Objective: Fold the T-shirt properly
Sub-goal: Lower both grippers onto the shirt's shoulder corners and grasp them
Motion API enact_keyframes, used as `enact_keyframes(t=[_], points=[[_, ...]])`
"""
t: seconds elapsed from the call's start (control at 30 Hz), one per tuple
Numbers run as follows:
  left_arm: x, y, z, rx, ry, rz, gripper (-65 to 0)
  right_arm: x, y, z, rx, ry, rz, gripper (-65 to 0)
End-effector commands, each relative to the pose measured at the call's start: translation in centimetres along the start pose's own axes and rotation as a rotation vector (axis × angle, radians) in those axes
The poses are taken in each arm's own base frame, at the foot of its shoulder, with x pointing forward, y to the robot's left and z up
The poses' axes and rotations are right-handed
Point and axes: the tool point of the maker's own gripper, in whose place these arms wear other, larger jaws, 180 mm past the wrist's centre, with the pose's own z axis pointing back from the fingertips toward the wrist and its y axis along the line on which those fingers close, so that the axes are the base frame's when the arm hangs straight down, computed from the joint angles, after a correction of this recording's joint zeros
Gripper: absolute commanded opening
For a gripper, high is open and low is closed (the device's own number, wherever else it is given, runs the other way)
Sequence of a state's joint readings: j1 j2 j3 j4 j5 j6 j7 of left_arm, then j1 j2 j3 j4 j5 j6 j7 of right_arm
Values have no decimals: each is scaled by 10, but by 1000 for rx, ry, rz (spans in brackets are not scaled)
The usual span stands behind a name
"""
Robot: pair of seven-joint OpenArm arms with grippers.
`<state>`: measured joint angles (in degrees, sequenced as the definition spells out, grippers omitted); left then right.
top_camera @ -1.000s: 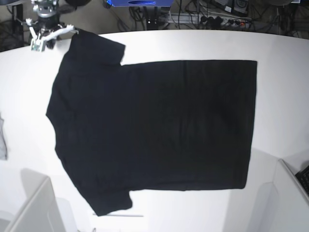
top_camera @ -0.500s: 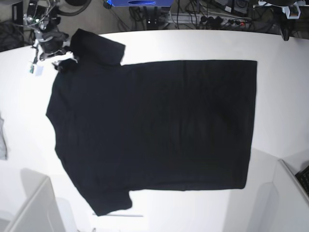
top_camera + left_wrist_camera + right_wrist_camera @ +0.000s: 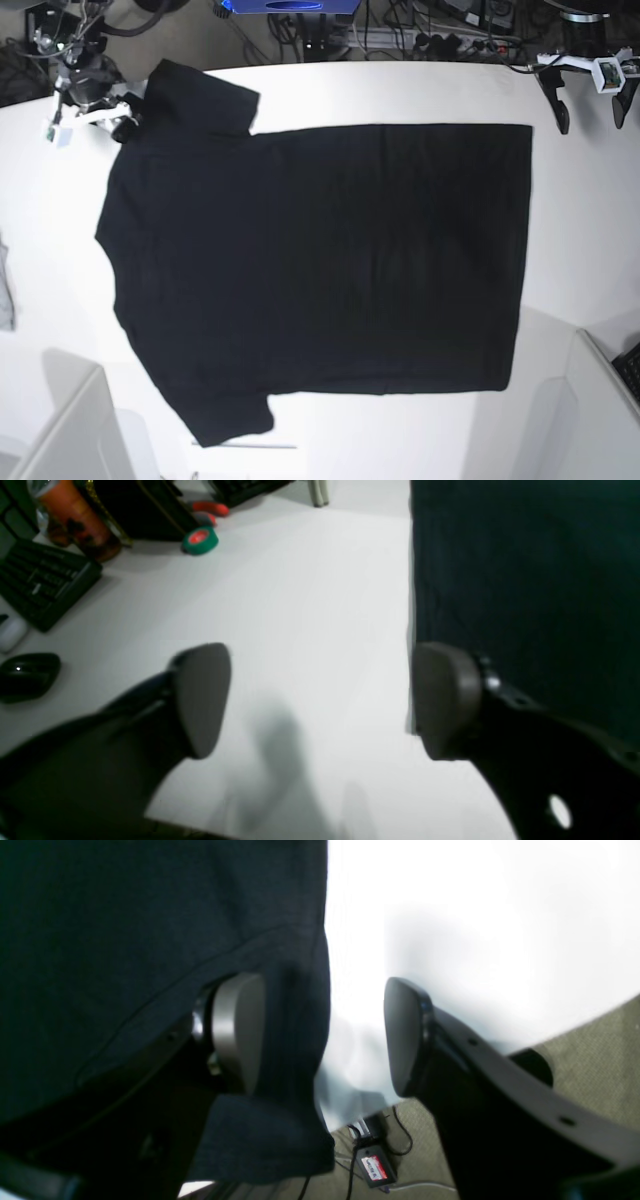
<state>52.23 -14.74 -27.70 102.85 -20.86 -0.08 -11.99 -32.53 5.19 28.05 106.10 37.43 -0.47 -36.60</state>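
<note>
The T-shirt [image 3: 320,265] lies flat and plain side up, filling the middle of the white tabletop [image 3: 580,200]. It looks like light, limp cotton that will sag and drag unless it is pinched through both layers at an edge. At its far sleeve, the right hand [image 3: 322,1035] straddles the hem with jaws apart, gripping nothing. At its far hem corner, the left hand [image 3: 320,700] hovers wide open and empty.
</note>
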Motion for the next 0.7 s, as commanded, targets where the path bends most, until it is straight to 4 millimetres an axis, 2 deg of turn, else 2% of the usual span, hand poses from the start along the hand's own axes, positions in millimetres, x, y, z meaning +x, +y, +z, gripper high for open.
enact_keyframes(t=[0.0,0.1,0.27,0.37,0.5,0.6,0.67], points=[[6,-1,-3,-15,-8,-2,-81,8,-3,1,-2,-25,6,-293],[0,-16,-15,-89,55,129,-79,-1,-8,-6,-6,2,-6,-293],[3,-9,-22,-140,119,296,-79,-14,1,-10,66,34,45,-294],[7,-2,-27,-145,130,291,-79,-27,3,-12,71,58,15,-294],[6,-4,-28,-179,141,288,-79,-36,8,-13,81,72,-3,-294],[-1,-2,-28,-178,154,295,-79,-43,9,-11,80,86,-12,-294],[-6,0,-29,-170,163,306,-79,-51,17,-12,103,108,4,-294]])
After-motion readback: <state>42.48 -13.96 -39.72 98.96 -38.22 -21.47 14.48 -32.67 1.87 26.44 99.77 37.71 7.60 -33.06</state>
